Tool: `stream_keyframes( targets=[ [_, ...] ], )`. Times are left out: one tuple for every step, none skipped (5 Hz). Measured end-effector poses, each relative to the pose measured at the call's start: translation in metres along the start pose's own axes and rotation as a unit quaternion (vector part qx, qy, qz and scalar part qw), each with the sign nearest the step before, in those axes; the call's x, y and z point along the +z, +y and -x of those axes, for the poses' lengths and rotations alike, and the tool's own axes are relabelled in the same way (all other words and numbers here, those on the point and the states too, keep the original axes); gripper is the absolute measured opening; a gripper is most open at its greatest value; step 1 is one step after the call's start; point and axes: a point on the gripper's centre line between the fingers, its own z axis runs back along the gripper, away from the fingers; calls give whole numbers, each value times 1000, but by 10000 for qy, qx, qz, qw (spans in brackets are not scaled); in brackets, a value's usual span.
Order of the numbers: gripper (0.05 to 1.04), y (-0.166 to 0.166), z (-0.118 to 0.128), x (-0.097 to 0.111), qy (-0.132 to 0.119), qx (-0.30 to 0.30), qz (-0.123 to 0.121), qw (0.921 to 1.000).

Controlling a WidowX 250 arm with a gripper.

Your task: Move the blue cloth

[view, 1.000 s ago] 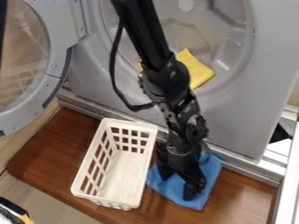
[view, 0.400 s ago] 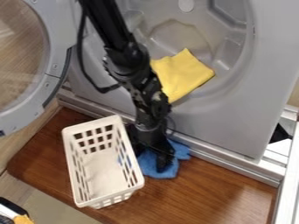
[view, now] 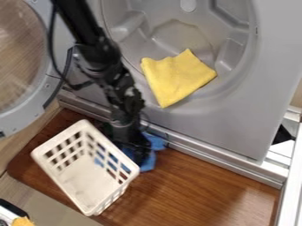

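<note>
Beneath the claw (view: 137, 155), the blue cloth (view: 157, 141)

From where I stand, the black gripper (view: 140, 160) is down at the blue cloth (view: 156, 142), which lies bunched on the brown wooden board (view: 200, 190), just right of a white slotted basket (view: 88, 181) sitting askew. Beyond them, a yellow cloth (view: 177, 78) drapes over the lip of the grey machine's (view: 230, 119) round opening, its door (view: 42, 95) swung open to the left.
</note>
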Motion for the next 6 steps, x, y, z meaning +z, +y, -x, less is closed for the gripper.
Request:
stream_keyframes(
  targets=[
    [1001, 4, 4, 0, 10, 81, -3, 10000],
    [1001, 3, 4, 0, 24, 102, 54, 9999],
    [1001, -2, 4, 1, 0, 9, 116, 9999],
    [1001, -9, 4, 3, 3, -93, 186, 9998],
    [998, -15, 7, 9, 106, -250, 183, 9995],
    [999, -21, 2, 28, -185, -321, 211, 9991]
  ],
)
